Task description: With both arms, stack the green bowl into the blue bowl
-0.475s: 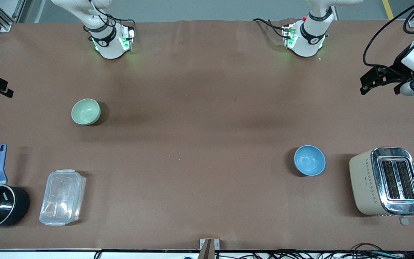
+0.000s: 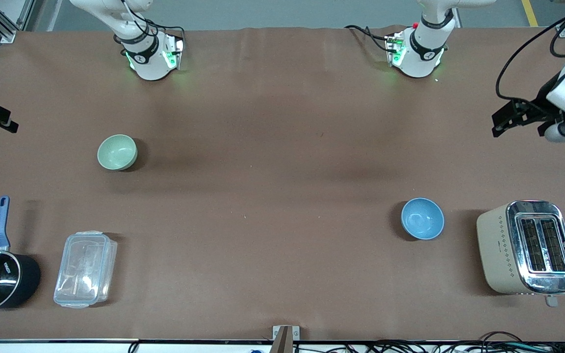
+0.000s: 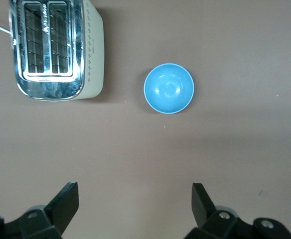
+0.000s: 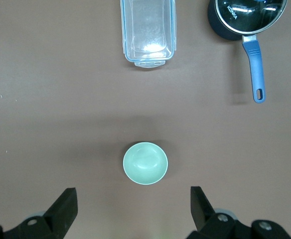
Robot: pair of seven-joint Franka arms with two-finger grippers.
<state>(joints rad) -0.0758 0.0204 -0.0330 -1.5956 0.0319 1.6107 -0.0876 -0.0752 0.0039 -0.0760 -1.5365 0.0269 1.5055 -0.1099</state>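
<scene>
On the table, green bowl (image 2: 117,152) and blue bowl (image 2: 422,218) lie apart; wrist views alone show both claws, left claw (image 3: 134,209) and right claw (image 4: 133,209), wide open, empty.

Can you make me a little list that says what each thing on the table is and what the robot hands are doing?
green bowl: small pale mint-green bowl, upright, alone toward the right arm's end
blue bowl: small sky-blue bowl, empty, beside the cream toaster
right gripper: open, above the green bowl
left gripper: open, holding nothing
stacking: not yet done

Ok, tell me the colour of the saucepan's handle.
Blue, on a black saucepan; the handle shows best in the right wrist view.
</scene>
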